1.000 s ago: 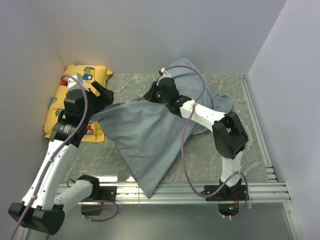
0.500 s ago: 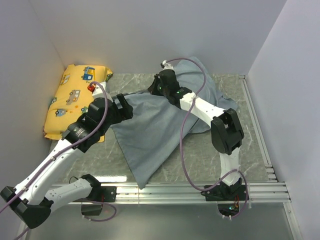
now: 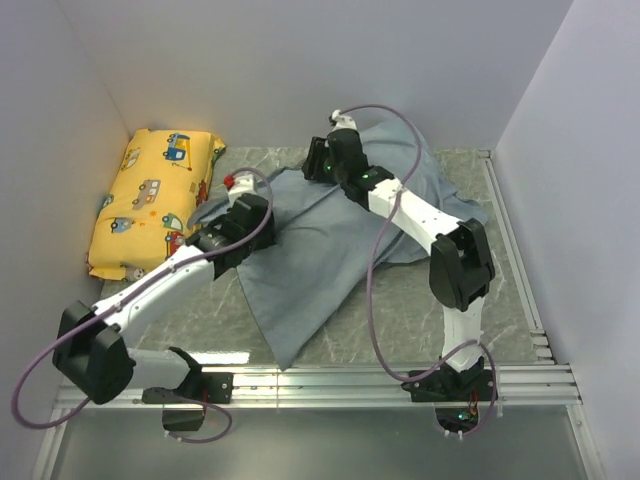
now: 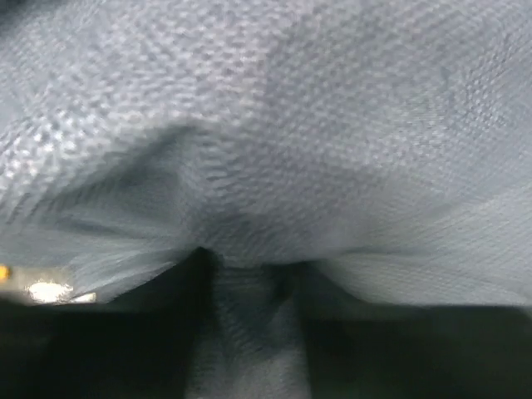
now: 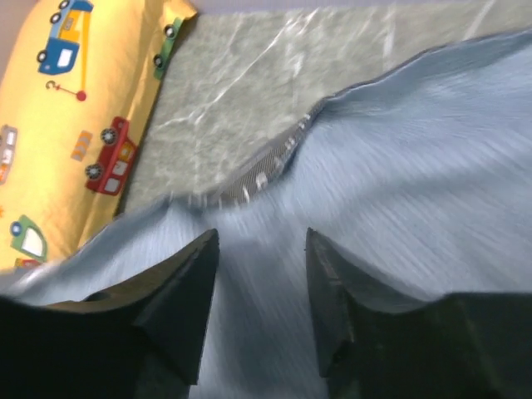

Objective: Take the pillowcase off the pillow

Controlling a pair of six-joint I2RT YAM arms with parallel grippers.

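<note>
A: Two sets of jaws. How do they stand?

B: On the right gripper (image 5: 260,241) the fingers (image 5: 179,291) are apart and clamp nothing. The pillowcase (image 3: 320,250) shows through the gap, with its striped hem (image 5: 258,181) just ahead at 12 o'clock. The left gripper (image 3: 252,210) is harder to read. Its wrist view is filled with grey-blue cloth, and a fold is gathered between the two dark fingers. Whether they bite it or merely flank it, I cannot tell.

A: And the arms behind them?

B: From above, the right wrist sits at the cloth's 12 o'clock edge. Its forearm runs back toward 4 o'clock above the cloth to a raised elbow, then drops to the base at 5 o'clock. The left wrist is at the cloth's 10 o'clock edge. That forearm stretches low toward 7 o'clock to an elbow near the front corner, then folds back to its base.

A: Where does the pillowcase lie?

B: It is spread over the middle of the table (image 3: 405,310) and heaped toward 1 o'clock. One corner trails to 6 o'clock and reaches the metal rails (image 3: 350,378).

A: Anything in the way?

B: A yellow cushion (image 3: 150,200) printed with cars fills the 10 o'clock corner, just beside the left wrist. The right arm's purple cable (image 3: 368,295) loops over the cloth.
</note>
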